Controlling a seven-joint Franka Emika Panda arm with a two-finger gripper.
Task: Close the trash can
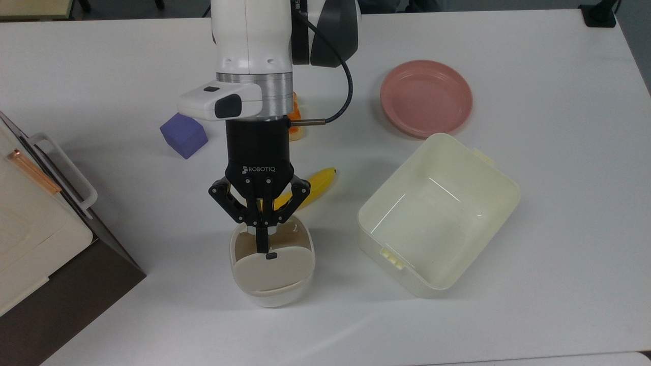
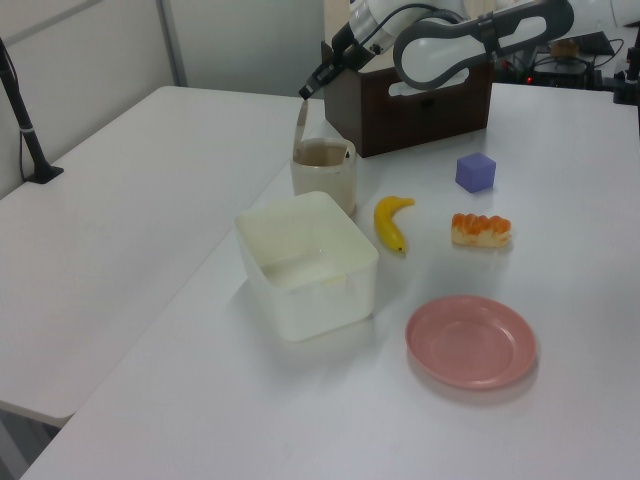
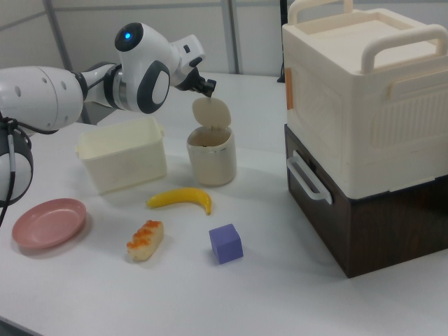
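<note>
Seen in the top view, left to right across the white bench (image 1: 559,203). At the far left, a cream case with a handle (image 1: 30,223) stacked on a dark brown box (image 1: 76,290). Next, a purple cube (image 1: 183,133), lying alone on the bench. Then the trash can (image 1: 272,297), standing near the bench's front edge, well apart from the brown box; lid (image 1: 271,272) raised on its hinge and upright, brownish inside showing behind it, small black button (image 1: 271,256) at the lid's top edge. Directly over the can, the end effector (image 1: 262,239), pointing down, fingers drawn together with no gap visible, fingertips at the lid's upper edge just beside the button; cannot tell whether actually touching. Holding nothing. In the right view, the same end effector (image 3: 208,87) just above the top of the standing lid (image 3: 211,112). Behind the arm, an orange-topped piece of toy food (image 1: 296,124), partly hidden. Just right of the end effector, a yellow banana (image 1: 318,185), lying near the can's back side. Further right, a large cream tub (image 1: 501,185), open, set at an angle. Beyond it toward the back, a pink plate (image 1: 426,98), close to the tub's far corner.
</note>
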